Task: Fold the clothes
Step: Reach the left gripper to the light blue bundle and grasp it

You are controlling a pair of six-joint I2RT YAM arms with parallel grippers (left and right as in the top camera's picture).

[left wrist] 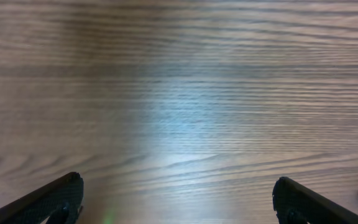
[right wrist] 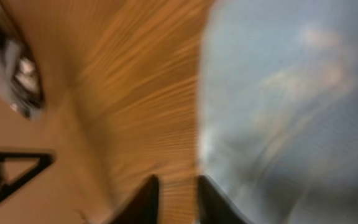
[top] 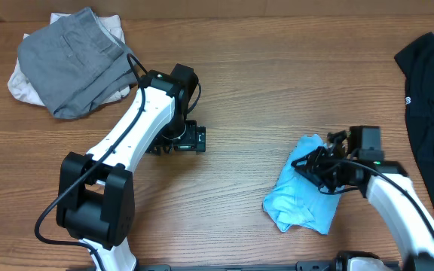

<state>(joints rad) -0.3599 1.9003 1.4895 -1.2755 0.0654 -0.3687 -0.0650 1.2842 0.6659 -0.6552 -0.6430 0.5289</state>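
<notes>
**Right claw point(top: 311, 164) narrowed at the blue shirt's edge, left claw point(top: 181, 141) wide over bare wood**

From above, the right claw sits over the top corner of the light blue T-shirt point(top: 300, 203), which lies crumpled on the table point(top: 262, 75) in front of the right arm. That view shows the claw's black fingers over the cloth. The right wrist camera shows them too, though it is badly blurred. The two fingers point(right wrist: 146, 200) stand close together with only a thin strip of wood showing between them. The blue cloth point(right wrist: 291, 93) fills the picture just to one side of them, up against one finger.

The left claw hangs near the middle of the table, well apart from any garment. Its own camera shows what the overhead cannot. The two fingertips point(left wrist: 61, 196) are spread to the far corners of the frame, with plain wood grain point(left wrist: 179, 81) beneath.

Only the overhead view takes in the other clothes. A grey garment point(top: 70, 56) is heaped on an off-white one point(top: 19, 86) at the far left corner. A black garment point(top: 432, 98) lies along the right edge.
</notes>
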